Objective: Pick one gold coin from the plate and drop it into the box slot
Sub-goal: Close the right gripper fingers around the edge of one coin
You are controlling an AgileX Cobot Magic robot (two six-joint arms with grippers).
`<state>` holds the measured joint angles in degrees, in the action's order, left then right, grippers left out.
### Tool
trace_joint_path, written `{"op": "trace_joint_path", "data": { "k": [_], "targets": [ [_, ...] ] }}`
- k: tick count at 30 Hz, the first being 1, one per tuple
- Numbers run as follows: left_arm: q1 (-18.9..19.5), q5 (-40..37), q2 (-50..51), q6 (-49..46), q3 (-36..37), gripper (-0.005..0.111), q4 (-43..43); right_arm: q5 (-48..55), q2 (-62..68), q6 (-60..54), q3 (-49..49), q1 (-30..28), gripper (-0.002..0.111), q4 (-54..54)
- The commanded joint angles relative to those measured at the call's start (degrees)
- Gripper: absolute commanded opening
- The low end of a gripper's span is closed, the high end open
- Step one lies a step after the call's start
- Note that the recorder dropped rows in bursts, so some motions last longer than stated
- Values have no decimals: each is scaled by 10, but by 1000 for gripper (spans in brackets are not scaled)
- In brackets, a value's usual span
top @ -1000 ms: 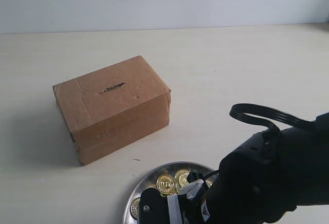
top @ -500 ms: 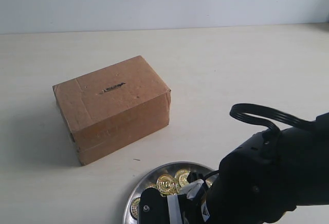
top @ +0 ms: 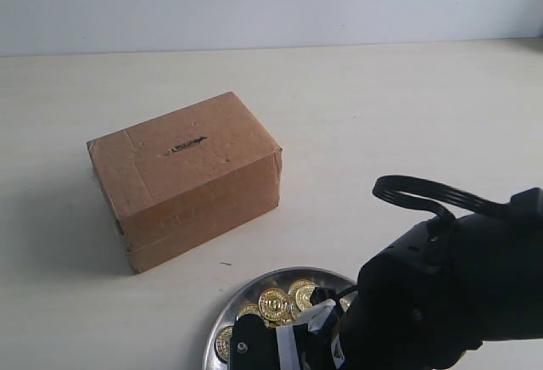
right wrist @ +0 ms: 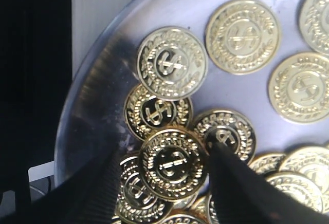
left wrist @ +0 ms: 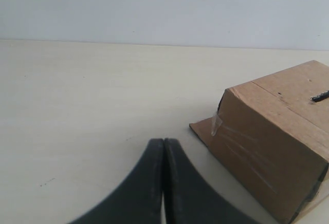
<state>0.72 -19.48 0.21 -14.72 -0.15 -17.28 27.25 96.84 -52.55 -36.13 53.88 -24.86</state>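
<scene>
The coin lay on top of the pile in the plate, overlapping other coins. Your right gripper was down over it, one finger on each side. One finger touched the coin's edge and the other sat just beside it. I couldn't tell whether they pinched it.

The plate sat at the near edge of the table, and your right arm covered its right part. The box stood well apart from the plate, further in toward the far left corner, with the slot on its top face.

Your left gripper was clenched on nothing, high over bare table near the box, not touching it.
</scene>
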Motion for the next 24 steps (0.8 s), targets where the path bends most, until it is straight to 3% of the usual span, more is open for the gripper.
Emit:
{"op": "trace_joint_path", "data": {
  "k": [1, 24],
  "targets": [
    [-1, 4, -2, 0, 1, 0, 1, 0, 0, 2, -3, 1, 51, -3],
    [-1, 4, -2, 0, 1, 0, 1, -20, 17, 2, -3, 1, 51, -14]
  ]
}}
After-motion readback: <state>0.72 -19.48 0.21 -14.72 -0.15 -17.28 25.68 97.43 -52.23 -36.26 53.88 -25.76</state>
